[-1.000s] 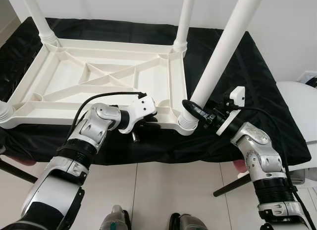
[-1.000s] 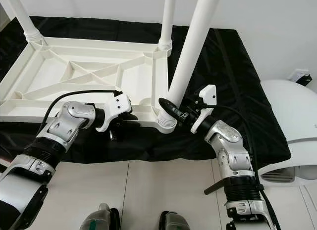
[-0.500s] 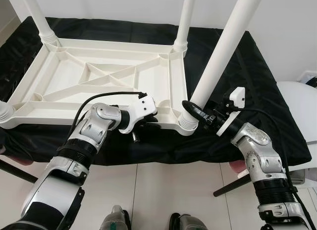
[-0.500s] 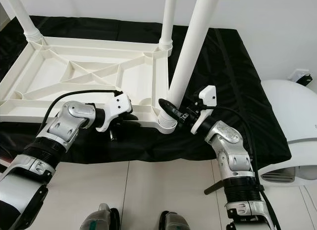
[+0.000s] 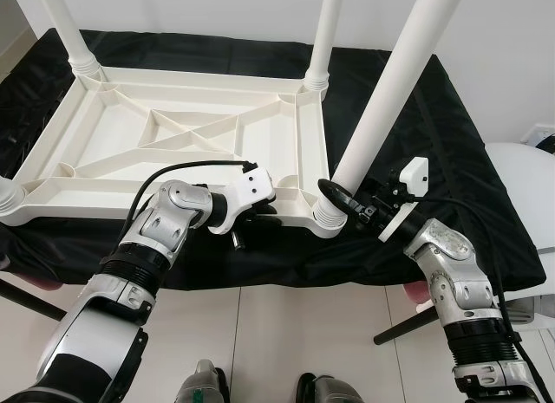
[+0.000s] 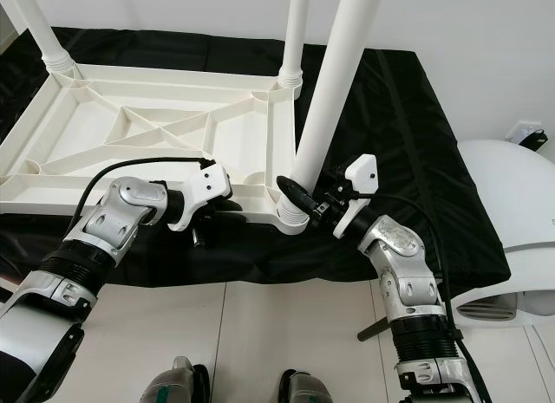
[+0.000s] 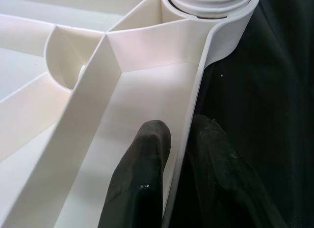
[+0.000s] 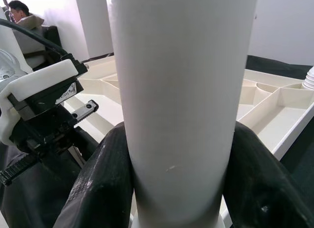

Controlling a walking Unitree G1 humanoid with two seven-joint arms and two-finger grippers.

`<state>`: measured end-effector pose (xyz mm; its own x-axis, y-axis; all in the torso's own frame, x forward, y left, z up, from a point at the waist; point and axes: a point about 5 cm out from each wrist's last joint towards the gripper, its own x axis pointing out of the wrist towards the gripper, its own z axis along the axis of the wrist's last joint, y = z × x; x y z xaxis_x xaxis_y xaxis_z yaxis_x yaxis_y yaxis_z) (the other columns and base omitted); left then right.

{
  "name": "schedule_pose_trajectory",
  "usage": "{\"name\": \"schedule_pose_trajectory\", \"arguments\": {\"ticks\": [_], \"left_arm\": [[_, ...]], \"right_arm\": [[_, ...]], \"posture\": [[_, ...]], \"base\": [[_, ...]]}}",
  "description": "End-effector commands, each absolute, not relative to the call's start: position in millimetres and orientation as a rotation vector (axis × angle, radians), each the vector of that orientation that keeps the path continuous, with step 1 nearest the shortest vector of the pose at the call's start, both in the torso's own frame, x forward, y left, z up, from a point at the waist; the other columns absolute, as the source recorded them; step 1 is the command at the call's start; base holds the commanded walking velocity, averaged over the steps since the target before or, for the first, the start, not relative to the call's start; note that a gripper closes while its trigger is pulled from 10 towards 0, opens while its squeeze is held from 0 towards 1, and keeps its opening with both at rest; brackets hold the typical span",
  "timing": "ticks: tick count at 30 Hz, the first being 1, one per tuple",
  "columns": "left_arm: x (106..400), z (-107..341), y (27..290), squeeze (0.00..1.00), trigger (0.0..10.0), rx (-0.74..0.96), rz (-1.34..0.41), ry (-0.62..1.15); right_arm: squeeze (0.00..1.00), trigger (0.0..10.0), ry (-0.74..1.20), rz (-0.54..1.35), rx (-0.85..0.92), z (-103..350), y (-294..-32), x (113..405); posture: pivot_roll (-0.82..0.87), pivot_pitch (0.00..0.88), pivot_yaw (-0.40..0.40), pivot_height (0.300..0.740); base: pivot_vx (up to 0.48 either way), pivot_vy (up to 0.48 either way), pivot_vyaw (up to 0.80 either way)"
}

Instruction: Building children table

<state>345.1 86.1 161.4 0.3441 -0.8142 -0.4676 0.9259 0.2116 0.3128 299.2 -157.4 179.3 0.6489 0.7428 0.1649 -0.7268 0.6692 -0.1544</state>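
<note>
A white plastic table top [image 5: 173,134] lies upside down on a black-covered surface, ribbed underside up. White legs stand in its far corners [image 5: 323,39]. At the near right corner a white table leg [image 5: 381,108] leans in its socket [image 5: 326,214], and my right gripper [image 5: 340,198] is shut around it just above the threaded collar. In the right wrist view the leg [image 8: 181,100] stands between both black fingers [image 8: 103,184]. My left gripper [image 5: 260,210] is shut on the table top's near rim [image 7: 196,115], one finger [image 7: 142,174] inside the rim, the other outside.
The black cloth [image 5: 434,126] hangs over the front edge onto a pale tiled floor [image 5: 286,334]. A white rounded appliance [image 5: 525,186] stands at the right. A person's head [image 8: 19,10] is far off in the right wrist view. My feet [image 5: 260,390] are below.
The leaning leg has tipped slightly more upright, and my right gripper and wrist have shifted a little with it. The left arm has held still.
</note>
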Motion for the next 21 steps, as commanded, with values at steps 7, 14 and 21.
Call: {"name": "schedule_pose_trajectory", "arguments": {"ticks": [7,14,21], "left_arm": [[342.7,171.2,76.4,0.0,10.0,0.585,-1.264,0.165],[342.9,171.9,76.2,0.0,10.0,0.587,-1.264,0.163],[343.0,172.7,76.1,0.0,10.0,0.59,-1.266,0.161]], "right_arm": [[0.0,10.0,-0.074,0.853,-0.138,148.7,-160.1,293.4],[0.0,10.0,-0.064,0.844,-0.151,145.6,-161.2,293.9],[0.0,10.0,-0.052,0.829,-0.148,141.8,-162.7,294.6]], "posture": [[-0.03,0.124,-0.018,0.74],[-0.03,0.124,-0.016,0.74],[-0.03,0.126,-0.014,0.74]], "base": [[0.0,0.0,0.0],[0.0,0.0,0.0],[0.0,0.0,0.0]]}}
